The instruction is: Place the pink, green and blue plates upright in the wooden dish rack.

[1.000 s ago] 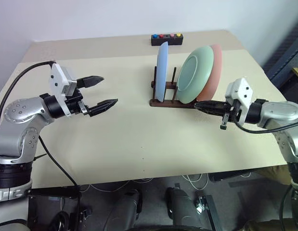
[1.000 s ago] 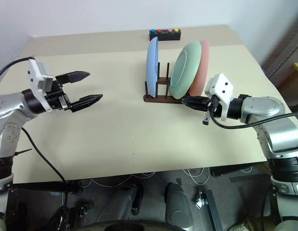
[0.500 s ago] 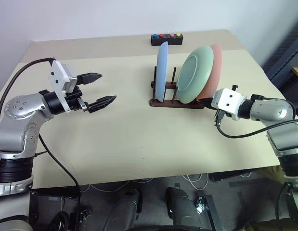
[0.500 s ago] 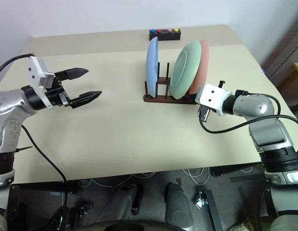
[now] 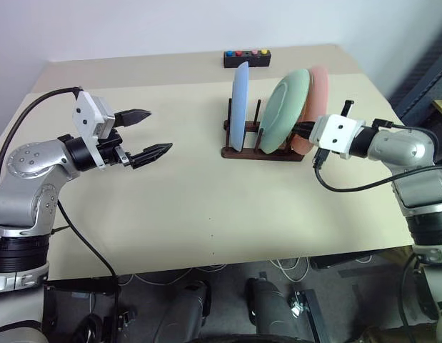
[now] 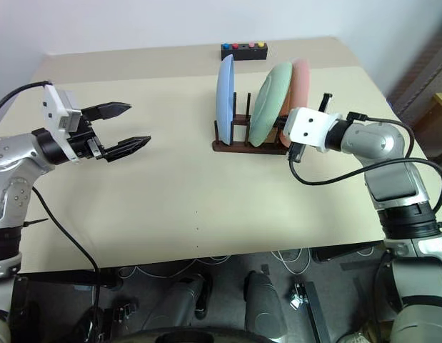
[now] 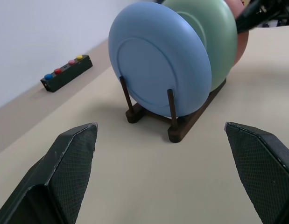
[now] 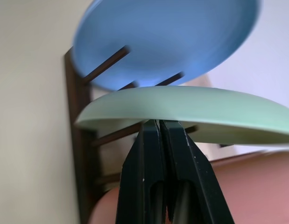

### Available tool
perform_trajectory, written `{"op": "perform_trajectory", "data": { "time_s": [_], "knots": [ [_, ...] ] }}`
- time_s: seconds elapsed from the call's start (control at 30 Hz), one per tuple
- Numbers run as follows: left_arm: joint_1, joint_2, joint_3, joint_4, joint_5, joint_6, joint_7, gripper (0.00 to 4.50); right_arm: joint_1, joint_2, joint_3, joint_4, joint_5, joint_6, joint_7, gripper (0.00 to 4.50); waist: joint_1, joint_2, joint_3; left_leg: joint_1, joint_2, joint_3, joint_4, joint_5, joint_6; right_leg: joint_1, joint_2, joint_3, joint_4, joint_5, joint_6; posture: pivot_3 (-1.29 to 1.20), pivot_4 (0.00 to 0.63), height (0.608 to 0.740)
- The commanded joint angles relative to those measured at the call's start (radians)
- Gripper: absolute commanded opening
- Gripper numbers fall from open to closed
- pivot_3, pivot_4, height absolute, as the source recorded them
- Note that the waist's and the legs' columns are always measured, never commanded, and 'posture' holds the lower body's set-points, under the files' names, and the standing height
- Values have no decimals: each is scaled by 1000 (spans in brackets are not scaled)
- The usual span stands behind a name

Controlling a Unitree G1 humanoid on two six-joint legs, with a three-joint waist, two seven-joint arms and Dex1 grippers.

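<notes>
The rack (image 5: pixel 262 140) sat on the table (image 5: pixel 206 214) right of centre and toward the far edge, its rails running left to right. All three plates stood on edge in it. The blue plate (image 5: pixel 240 106) was at the left end, nearly upright between pegs. The green plate (image 5: pixel 286 111) stood further right, leaning toward the right edge, with the pink plate (image 5: pixel 318 100) just behind it at the right end, leaning the same way; only a strip of the pink plate's rim showed past the green one. Green and pink plates appeared very close or touching; I could not tell which. The right gripper (image 8: pixel 159 133) had its two black fingers pressed together, with nothing between them. In the right wrist view the fingertips sat at the underside of the green plate, in the gap between green and pink; whether they actually touched the green plate could not be told. From the head views the right wrist reached in from the right edge side to the rack's right end. The left gripper (image 5: pixel 151 132) hung above the left half of the table, well apart from the rack, fingers spread wide and empty, pointing toward the rack. A black button box (image 5: pixel 246 57) lay at the far edge, behind the rack.
</notes>
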Motion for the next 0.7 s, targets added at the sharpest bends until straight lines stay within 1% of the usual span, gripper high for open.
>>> {"op": "perform_trajectory", "data": {
  "time_s": [0.03, 0.23, 0.3, 0.4, 0.47, 0.53, 0.57, 0.63, 0.7],
  "knots": [
    [3, 10, 29, -36, -10, -4, 4, 4500, -70, 23, -42, 16, -24, -57, -76, 34, 1, 0, 0, 0, 0, 0, 0, 0, -1, 0, 0, 0, 0, 0, 0, 0, 150, 740],
    [2, 11, 27, -37, -10, -1, 4, 4500, -114, 48, -37, 51, -55, -103, -134, 34, 3, 0, 0, 0, 0, 0, 0, 1, -1, 0, 0, 0, 1, 0, 0, 0, 150, 740],
    [3, 13, 29, -38, -12, 3, 5, 4500, -157, 63, -72, 88, -66, -120, -208, 34, 2, 0, 0, 0, 0, 0, 0, 1, -1, 0, 0, 0, 1, 0, 0, 0, 150, 740],
    [6, 14, 26, -33, 5, -9, 12, 4500, -251, 132, -170, 126, 65, -54, -279, 34, -3, 0, 0, 0, 0, 0, 0, 1, -2, -1, 0, 1, 2, 0, 0, 0, 150, 740],
    [1, 12, 16, -25, 27, -23, 20, 4500, -308, 189, -242, 126, 226, 58, -265, 34, -3, 0, 0, 0, 0, 0, -1, 3, -6, -2, 0, 1, 3, 0, 0, 0, 150, 740],
    [-10, 9, 10, -11, 23, 1, 25, 4500, -336, 238, -318, 99, 415, 187, -225, 558, 0, 0, 0, 0, 0, 0, -1, 4, -6, -2, 0, 1, 3, 0, 0, 0, 150, 740],
    [-14, 9, 9, -7, 18, 13, 26, 4500, -339, 249, -339, 86, 472, 233, -207, 817, 1, -1, 0, 0, 0, 0, -1, 4, -6, -2, 1, 1, 3, 0, 0, 0, 150, 740],
    [-33, 7, 27, 20, -42, 89, 18, 4500, -259, 229, -323, -44, 712, 510, -66, 1814, 7, -1, -1, 0, 0, -1, -1, 1, -2, -1, 0, 1, 2, 0, 0, 0, 150, 740],
    [-44, 13, 42, 33, -82, 156, 18, 4500, -180, 196, -301, -157, 861, 694, 26, 2892, 6, -1, -1, 0, 0, -3, 0, 0, 0, 1, 1, -1, 2, 0, 0, 0, 150, 740]
  ]
}}
